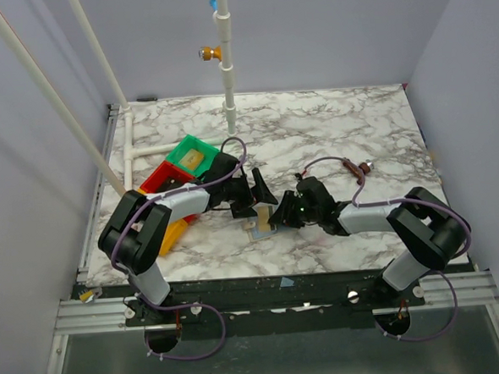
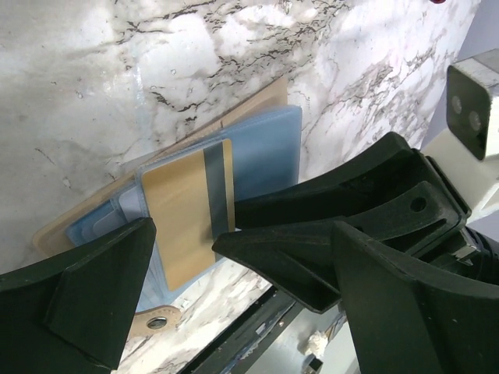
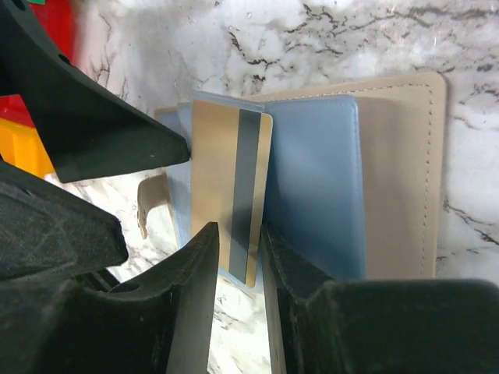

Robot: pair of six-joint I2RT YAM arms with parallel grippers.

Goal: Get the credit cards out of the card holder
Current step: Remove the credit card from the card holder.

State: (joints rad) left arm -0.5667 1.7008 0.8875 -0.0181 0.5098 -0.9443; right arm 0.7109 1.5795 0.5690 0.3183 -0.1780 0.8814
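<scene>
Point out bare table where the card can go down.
Free: the marble between the right arm and the far edge. Crowded: mid-table, where left gripper and right gripper meet over the card holder; trays at left.

Count: 1 card holder (image 3: 398,171), 1 gold card (image 3: 230,179) showing in it. Trays on the left: 3, namely green tray (image 1: 191,153), red tray (image 1: 154,180), orange tray (image 1: 174,234). Grippers: 2, left gripper (image 1: 254,195) and right gripper (image 3: 238,234). 1 marble table (image 1: 356,130).
</scene>
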